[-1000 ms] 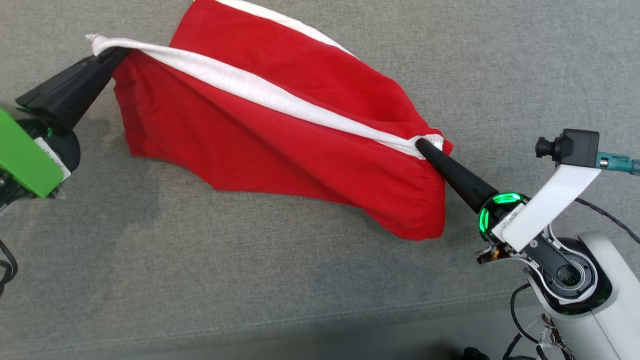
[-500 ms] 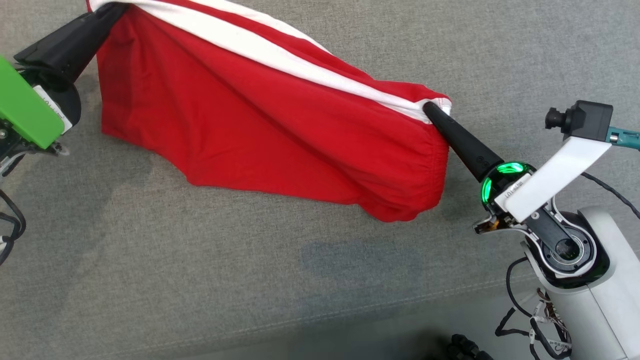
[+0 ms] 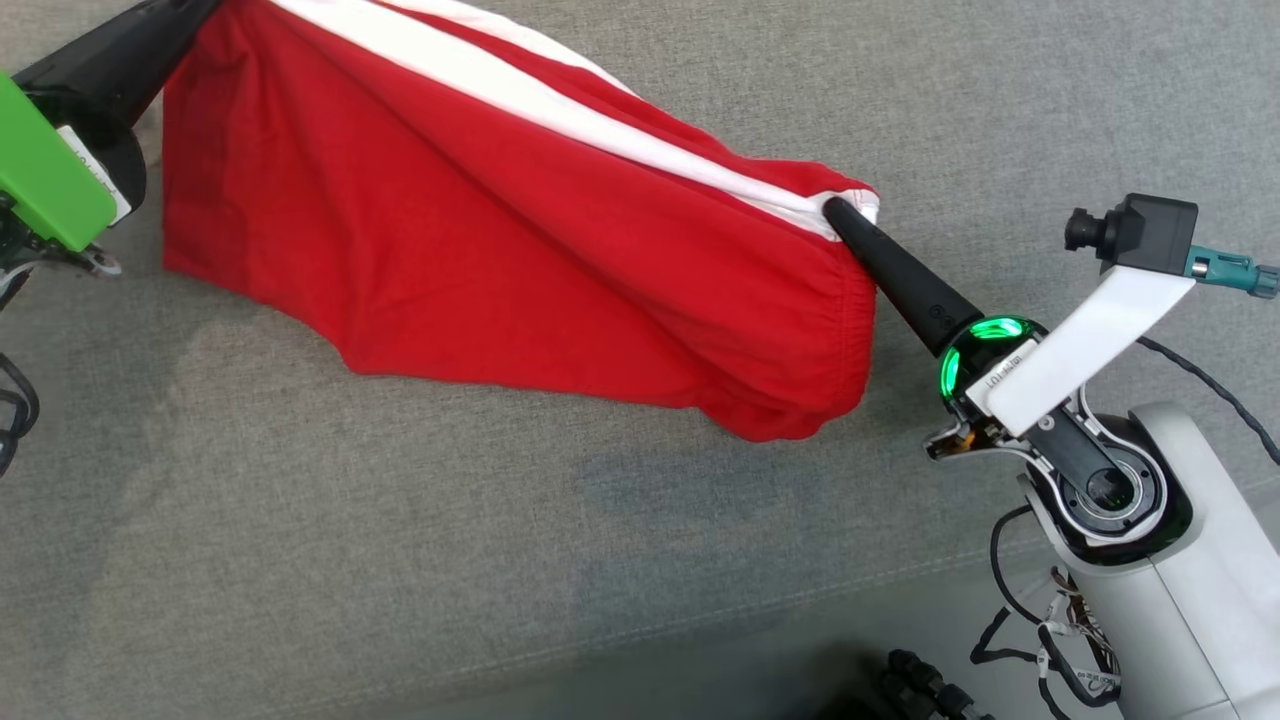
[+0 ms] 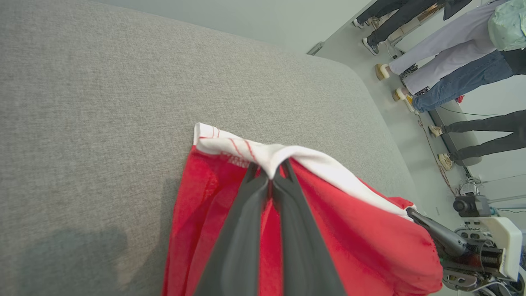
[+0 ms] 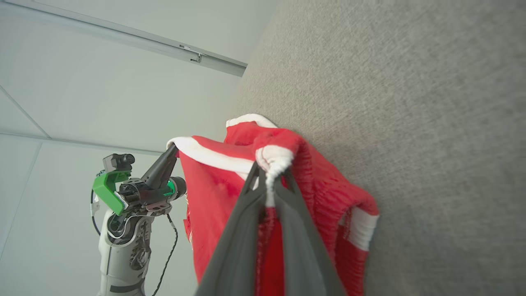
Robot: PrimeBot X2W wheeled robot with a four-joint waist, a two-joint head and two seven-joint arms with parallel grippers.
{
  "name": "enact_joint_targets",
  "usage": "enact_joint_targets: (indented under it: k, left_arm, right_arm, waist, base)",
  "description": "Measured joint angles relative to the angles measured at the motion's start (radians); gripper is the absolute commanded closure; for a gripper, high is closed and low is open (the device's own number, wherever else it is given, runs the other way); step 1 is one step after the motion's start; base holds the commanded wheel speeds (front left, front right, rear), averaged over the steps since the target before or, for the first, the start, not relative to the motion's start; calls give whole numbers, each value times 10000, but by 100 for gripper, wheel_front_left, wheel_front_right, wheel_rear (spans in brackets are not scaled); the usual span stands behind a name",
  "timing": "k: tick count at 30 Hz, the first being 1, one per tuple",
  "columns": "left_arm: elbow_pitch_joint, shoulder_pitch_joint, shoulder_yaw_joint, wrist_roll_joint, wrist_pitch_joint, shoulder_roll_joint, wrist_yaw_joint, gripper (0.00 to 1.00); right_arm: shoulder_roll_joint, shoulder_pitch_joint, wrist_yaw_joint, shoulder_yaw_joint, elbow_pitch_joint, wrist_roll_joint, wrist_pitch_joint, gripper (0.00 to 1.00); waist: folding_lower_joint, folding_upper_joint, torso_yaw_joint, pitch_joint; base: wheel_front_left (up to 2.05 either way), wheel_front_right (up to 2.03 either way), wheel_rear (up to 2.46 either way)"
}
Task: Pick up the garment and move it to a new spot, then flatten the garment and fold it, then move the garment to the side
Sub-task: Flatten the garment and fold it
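Now the red cloth garment point(image 3: 520, 250) hangs stretched between the two arms. Most of it looks clear of the grey upholstered surface point(image 3: 400, 540), because a soft shadow lies on the fabric below, apart from the lower hem. The left pincer point(image 4: 270, 172) is clamped narrow on the white band point(image 3: 560, 108) at one end, with cloth bunched over its tips. The right pincer point(image 3: 838, 210) is pinched just as tight on the band's other end, beside the gathered edge.

Compared with a second ago, both pincers sit higher in the head view. The left one has also gone further left and now reaches the top left corner, its tips at the frame edge. The garment has gone with them and lost its slack. The band, which sagged and twisted between the grips, now runs nearly straight, and the loose red flap behind it has narrowed to a sliver. The grey seam near the bottom has tilted more steeply, so I judge this a move of the arms and also of the camera.

For the task, this reads as the carry to a new spot under way, with the cloth already tensioned for laying flat. Flattening and folding are not yet begun.
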Motion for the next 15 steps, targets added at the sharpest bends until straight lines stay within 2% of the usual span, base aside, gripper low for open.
enact_joint_targets:
  k: [1,3,9,13,14,15]
  left_arm:
    - [40,-29,-17,0,2,-38,0,98]
    - [144,-105,-109,12,35,-155,-21,85]
    - [474,-218,-213,169,88,-336,-127,92]
    - [694,-403,-303,368,134,-366,-159,87]
    - [731,-441,-318,389,174,-366,-161,78]
    - [777,-470,-328,435,174,-368,-161,67]
  right_arm:
    - [17,-11,0,-15,15,-19,-48,100]
    - [42,-20,0,-111,81,-61,-184,100]
    - [46,-104,96,-84,182,-81,-219,100]
    - [61,-105,102,-4,255,-84,-219,100]
    - [71,-105,102,12,276,-86,-219,94]
    - [81,-105,104,19,295,-86,-219,78]
  waist:
    - [0,0,-31,23]
    - [0,0,-80,72]
    - [0,0,-163,124]
    - [0,0,-213,149]
    - [0,0,-227,155]
    - [0,0,-242,163]
  base:
    - [0,0,0]
    - [0,0,0]
    - [0,0,0]
    - [0,0,0]
    - [0,0,0]
    - [0,0,0]
